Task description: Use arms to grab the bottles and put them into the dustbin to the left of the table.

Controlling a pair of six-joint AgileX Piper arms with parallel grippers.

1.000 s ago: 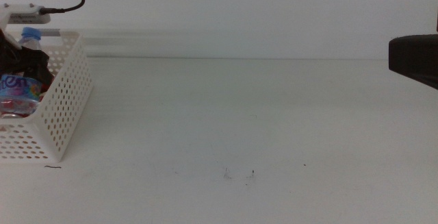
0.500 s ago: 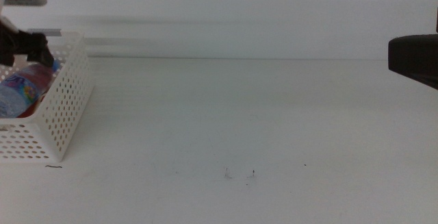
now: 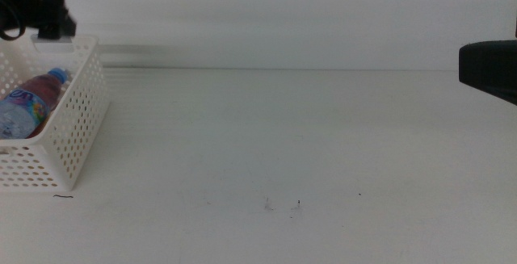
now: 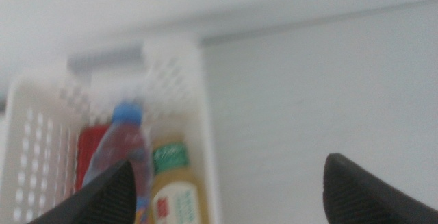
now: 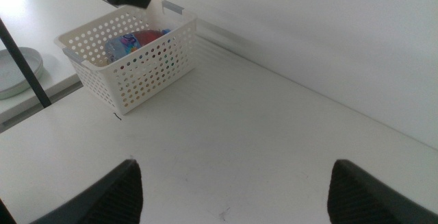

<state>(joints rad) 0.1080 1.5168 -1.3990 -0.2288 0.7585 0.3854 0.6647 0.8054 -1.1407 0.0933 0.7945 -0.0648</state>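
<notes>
Left claw [image 4: 226, 183] released, empty, above perforated white dustbin [image 4: 198, 114] holding clear water bottle [image 4: 120, 148]; right claw [image 5: 233, 183] released.

Bright, even, nearly shadowless light washes the white table [image 3: 307, 135]. The left wrist view is soft and blurred; others sharper.

Your wide white table [image 3: 323, 135], a few dark specks [image 3: 283, 207] near its front, white perforated dustbin [image 3: 69, 127] standing at its left end
</notes>
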